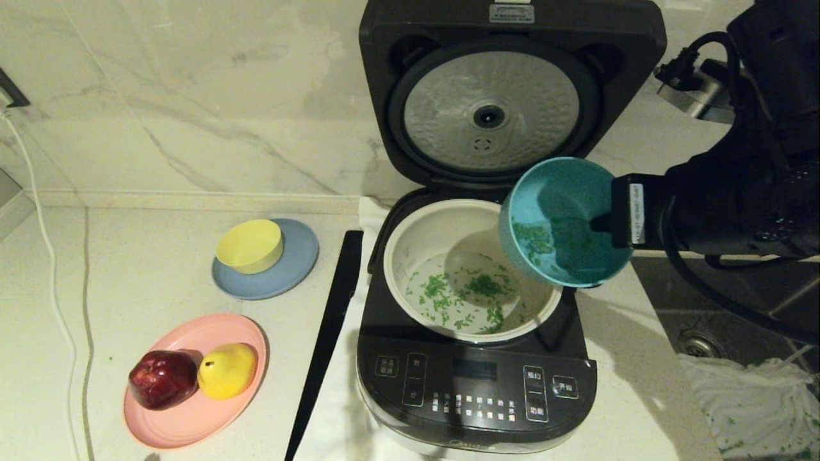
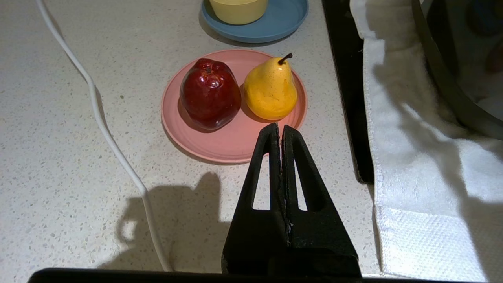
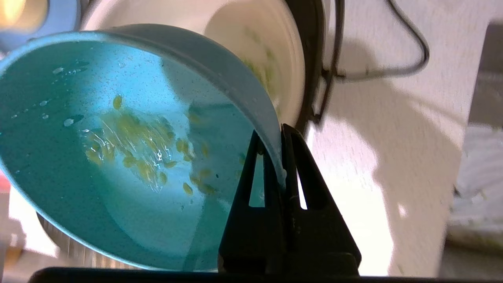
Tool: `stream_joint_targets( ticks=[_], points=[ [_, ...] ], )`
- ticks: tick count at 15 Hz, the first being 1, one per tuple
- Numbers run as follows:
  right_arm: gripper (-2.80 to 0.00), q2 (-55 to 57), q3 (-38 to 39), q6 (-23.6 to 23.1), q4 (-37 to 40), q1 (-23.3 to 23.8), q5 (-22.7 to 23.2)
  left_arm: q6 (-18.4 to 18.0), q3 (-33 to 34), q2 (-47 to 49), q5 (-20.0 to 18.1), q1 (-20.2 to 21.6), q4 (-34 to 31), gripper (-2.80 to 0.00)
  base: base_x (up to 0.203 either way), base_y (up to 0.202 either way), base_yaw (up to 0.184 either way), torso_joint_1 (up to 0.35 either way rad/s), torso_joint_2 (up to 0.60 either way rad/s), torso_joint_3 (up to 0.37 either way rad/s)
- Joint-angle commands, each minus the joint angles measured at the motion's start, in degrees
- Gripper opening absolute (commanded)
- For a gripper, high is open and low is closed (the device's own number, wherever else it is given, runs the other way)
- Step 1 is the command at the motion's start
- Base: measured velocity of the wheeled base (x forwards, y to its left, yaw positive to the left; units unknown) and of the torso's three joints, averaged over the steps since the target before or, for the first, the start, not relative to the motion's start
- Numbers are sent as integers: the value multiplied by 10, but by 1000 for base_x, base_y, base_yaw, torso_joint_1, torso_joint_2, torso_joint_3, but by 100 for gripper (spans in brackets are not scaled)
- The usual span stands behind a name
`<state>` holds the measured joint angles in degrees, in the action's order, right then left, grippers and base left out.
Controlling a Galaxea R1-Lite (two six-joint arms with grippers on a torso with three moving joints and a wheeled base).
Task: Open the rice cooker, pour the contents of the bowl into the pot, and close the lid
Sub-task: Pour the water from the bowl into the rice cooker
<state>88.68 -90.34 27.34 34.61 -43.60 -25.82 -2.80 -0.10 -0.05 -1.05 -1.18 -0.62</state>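
The dark rice cooker point(image 1: 477, 390) stands with its lid point(image 1: 509, 96) raised upright, the dimpled silver plate facing me. The cream-white pot point(image 1: 410, 246) holds scattered green granules point(image 1: 487, 285). My right gripper point(image 3: 278, 135) is shut on the rim of the teal bowl point(image 1: 564, 221), which is tilted slightly over the pot's right edge, mouth up. Some green bits point(image 3: 137, 145) still cling inside the wet bowl point(image 3: 98, 157). My left gripper point(image 2: 280, 127) hangs shut and empty over the counter near the pink plate.
A pink plate point(image 1: 192, 410) carries a red apple point(image 1: 163, 379) and a yellow pear point(image 1: 227, 370). A yellow bowl point(image 1: 250, 245) sits on a grey-blue plate point(image 1: 298, 266). A black strip point(image 1: 330, 333) and white towel point(image 2: 416, 188) lie left of the cooker. A sink point(image 1: 724, 320) lies right.
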Motion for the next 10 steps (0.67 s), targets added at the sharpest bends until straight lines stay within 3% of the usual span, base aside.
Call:
stream_joint_targets(
  ticks=[1,4,10],
  points=[
    [-280,37,12,3,-34,-11,-29,0,0,0,0,0,0,-280,0,0,0,0,0,0],
    [-280,57,56,2,-123,-34,-102,0,0,0,0,0,0,-280,0,0,0,0,0,0],
    [-280,84,131,-20,-292,-72,-186,0,0,0,0,0,0,-280,0,0,0,0,0,0]
  ],
)
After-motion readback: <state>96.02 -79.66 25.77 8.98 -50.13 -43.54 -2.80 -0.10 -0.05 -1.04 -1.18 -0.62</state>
